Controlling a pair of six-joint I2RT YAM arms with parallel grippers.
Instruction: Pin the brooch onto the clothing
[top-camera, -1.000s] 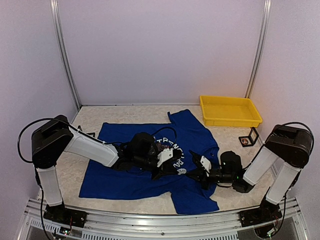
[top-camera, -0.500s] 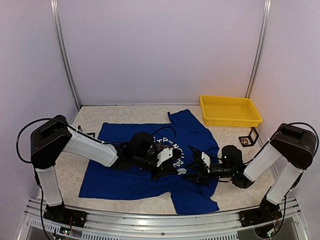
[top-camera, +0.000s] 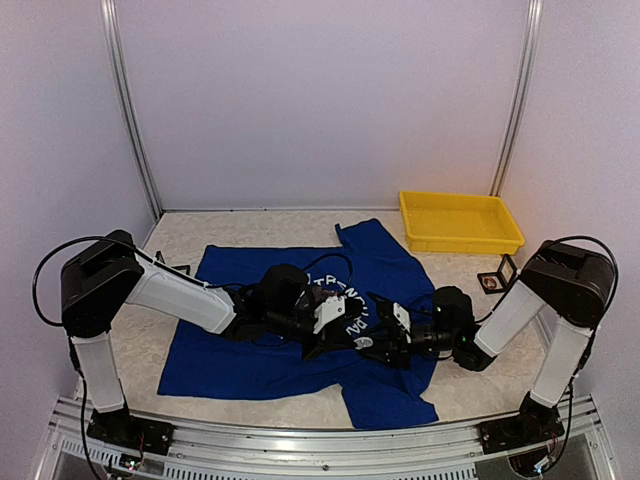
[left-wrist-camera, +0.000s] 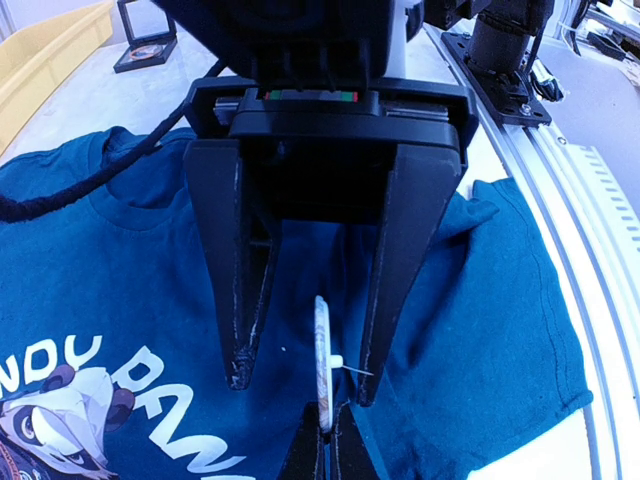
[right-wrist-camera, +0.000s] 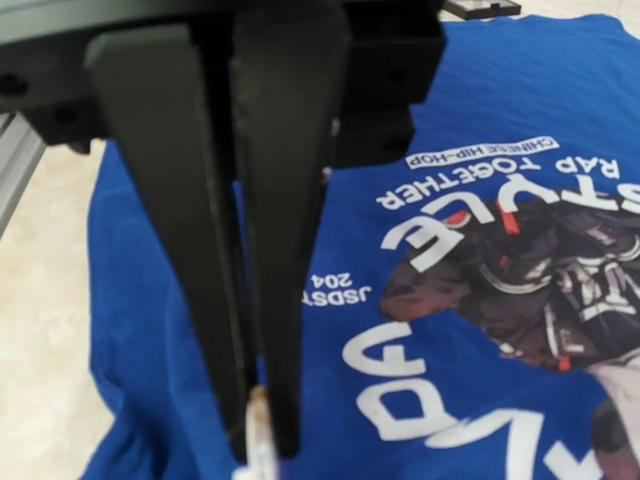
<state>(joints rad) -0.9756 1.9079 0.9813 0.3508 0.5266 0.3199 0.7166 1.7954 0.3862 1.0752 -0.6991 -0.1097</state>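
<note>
Left wrist view: left gripper (left-wrist-camera: 324, 430) is clamped tight on the thin round brooch (left-wrist-camera: 321, 345), edge-up over the blue T-shirt (left-wrist-camera: 480, 300) on the speckled table (top-camera: 190, 235). The right gripper (left-wrist-camera: 301, 388) has its jaws parted partway, straddling it. Rectangular yellow plastic tray (top-camera: 463, 245) back right, small black case (top-camera: 495, 272) beside it.

Brooch (right-wrist-camera: 258, 432) is running blurred off the right wrist view's bottom edge; overhead, the print of the T-shirt (top-camera: 228, 366) is sitting partly hidden.
</note>
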